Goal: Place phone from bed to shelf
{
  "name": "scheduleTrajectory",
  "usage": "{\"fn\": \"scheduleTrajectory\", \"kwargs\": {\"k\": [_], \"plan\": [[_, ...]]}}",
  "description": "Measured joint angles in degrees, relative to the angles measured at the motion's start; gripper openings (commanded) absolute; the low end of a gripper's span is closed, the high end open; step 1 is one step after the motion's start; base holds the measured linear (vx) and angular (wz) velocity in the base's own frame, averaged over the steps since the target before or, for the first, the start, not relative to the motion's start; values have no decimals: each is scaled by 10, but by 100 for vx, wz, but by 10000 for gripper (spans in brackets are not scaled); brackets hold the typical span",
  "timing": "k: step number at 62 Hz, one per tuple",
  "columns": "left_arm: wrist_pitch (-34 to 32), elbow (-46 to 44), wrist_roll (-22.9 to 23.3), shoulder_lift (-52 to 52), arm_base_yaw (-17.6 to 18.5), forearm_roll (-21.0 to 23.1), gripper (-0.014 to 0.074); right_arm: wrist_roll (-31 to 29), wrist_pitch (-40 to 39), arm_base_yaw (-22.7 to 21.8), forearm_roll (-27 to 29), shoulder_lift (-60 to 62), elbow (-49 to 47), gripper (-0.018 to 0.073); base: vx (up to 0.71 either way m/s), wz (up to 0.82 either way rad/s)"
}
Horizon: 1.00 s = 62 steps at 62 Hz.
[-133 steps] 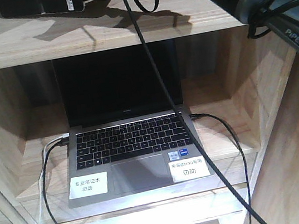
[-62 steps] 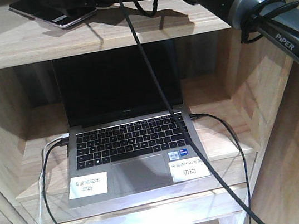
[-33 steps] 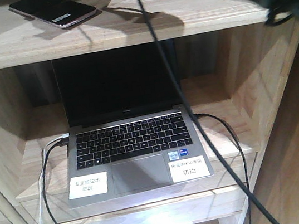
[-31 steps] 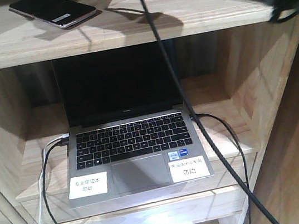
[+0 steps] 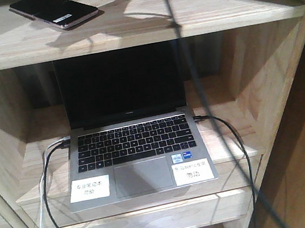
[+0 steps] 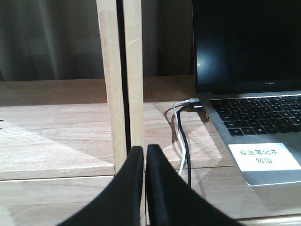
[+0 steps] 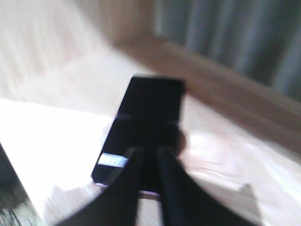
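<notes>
The phone [image 5: 53, 10] lies flat on the top board of the shelf [image 5: 195, 18], far left, sticker end toward the camera, nothing gripping it. In the blurry right wrist view, the right hand [image 7: 149, 155] sits just near of the phone [image 7: 148, 117], fingers together. The left hand [image 6: 144, 153] is closed too, lower down by an upright divider [image 6: 120, 75], left of the laptop [image 5: 135, 151].

Both claws have smooth, matte black, tapering fingers [image 6: 123, 197]; a black cable [image 5: 187, 57] hangs.

laptop [image 6: 263, 117] sticker [image 6: 263, 157] "专业笔记本 勿动", bezel "HUAWEI"
</notes>
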<state>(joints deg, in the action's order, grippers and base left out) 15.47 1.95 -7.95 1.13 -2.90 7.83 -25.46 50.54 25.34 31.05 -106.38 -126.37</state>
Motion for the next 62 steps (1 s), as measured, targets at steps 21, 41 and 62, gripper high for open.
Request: {"fn": "scheduleTrajectory", "kwargs": {"k": [21, 41, 62], "plan": [[0, 0, 0, 0, 0, 0, 1, -3, -56, -60, 7, 111, 136, -8, 0, 0], [0, 0, 0, 0, 0, 0, 1, -48, -234, -62, 19, 309, 444, -7, 0, 0], [0, 0, 0, 0, 0, 0, 1, -74, -350, -62, 25, 503, 722, -4, 0, 0]]}}
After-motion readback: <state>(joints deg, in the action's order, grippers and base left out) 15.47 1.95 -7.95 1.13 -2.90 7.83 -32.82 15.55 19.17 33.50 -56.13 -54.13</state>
